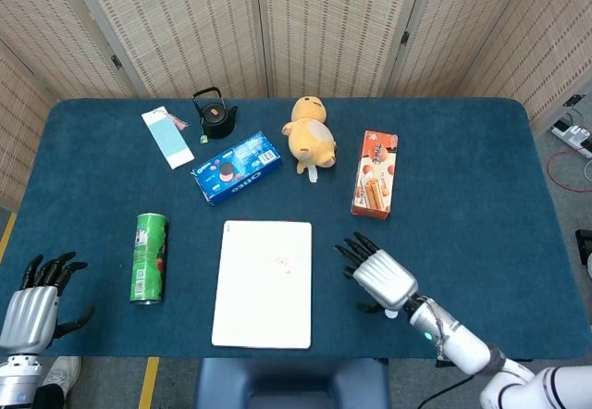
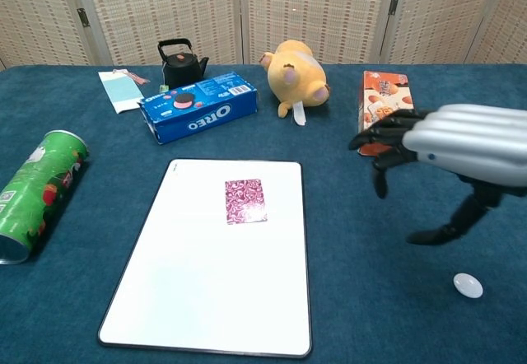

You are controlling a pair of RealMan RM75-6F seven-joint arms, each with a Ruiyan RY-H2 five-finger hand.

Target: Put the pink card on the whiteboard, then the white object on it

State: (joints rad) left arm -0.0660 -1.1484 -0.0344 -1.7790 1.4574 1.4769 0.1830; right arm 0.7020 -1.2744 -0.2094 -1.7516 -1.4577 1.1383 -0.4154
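Observation:
The pink patterned card (image 2: 245,200) lies flat on the upper middle of the whiteboard (image 2: 206,290); in the head view it is only a faint mark on the whiteboard (image 1: 264,307). The small white object (image 2: 467,285) rests on the blue cloth at the front right, away from the board. My right hand (image 2: 445,146) hovers above and to the left of it, right of the board, fingers spread and empty. The head view shows the same right hand (image 1: 377,275), which hides the white object there. My left hand (image 1: 37,303) stays open at the table's front left corner.
At the back stand a blue Oreo box (image 2: 198,105), a black kettle (image 2: 181,63), a yellow plush (image 2: 298,73), an orange snack box (image 2: 383,100) and a light blue card (image 2: 121,90). A green can (image 2: 37,193) lies left of the board.

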